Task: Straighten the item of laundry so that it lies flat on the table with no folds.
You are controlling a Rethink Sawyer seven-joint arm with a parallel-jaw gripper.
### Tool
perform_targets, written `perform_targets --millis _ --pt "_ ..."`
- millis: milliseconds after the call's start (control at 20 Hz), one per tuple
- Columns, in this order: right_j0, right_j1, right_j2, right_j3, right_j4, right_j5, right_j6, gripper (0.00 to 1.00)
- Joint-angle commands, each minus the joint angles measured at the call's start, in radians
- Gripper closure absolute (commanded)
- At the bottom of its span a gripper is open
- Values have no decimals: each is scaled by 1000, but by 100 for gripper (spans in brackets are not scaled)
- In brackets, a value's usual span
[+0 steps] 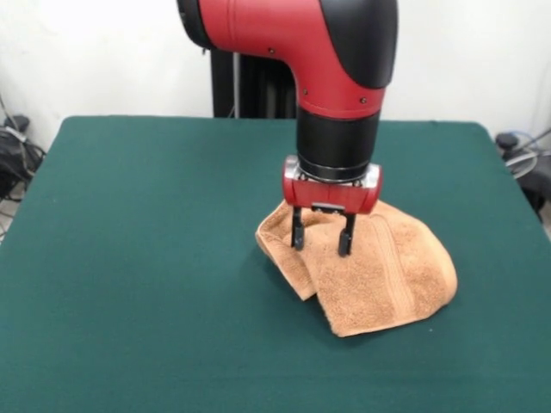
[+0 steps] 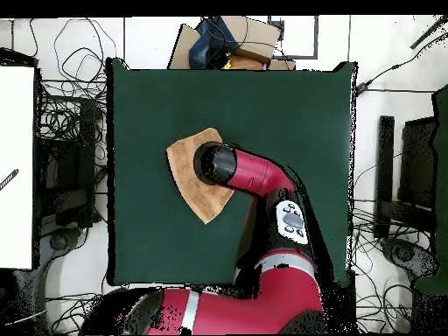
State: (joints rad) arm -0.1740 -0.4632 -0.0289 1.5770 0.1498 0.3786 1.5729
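A folded orange-tan towel (image 1: 370,271) lay on the green surface (image 1: 138,258), right of centre. The hand (image 1: 322,243) stood directly over its upper-left part, fingers apart, tips a little above the cloth.

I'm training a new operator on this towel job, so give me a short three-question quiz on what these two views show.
1. True or false: the towel lies fully flat on the table.
2. In the front view, the gripper is: A) drawn back out of the picture, B) open, fingers pointing down at the towel's folded part, C) holding the towel high in the air.
3. Fill in: in the overhead view the arm covers part of the ____.

Key
1. False: it is folded over, with a flap doubled along one side.
2. B
3. towel
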Motion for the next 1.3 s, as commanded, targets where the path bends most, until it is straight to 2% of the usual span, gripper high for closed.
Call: perform_targets --millis 50,400,700,1100,1150,1300 --pt "29 52 -4 -26 -6 -43 187 0" --pt "15 69 21 -25 -5 -65 171 0" --pt "5 102 17 -69 -8 -47 152 0" --pt "20 94 -3 -48 -10 -56 173 0" --pt "22 93 -7 -48 -9 -51 176 100" --pt "26 88 -8 -49 -7 -35 175 100"
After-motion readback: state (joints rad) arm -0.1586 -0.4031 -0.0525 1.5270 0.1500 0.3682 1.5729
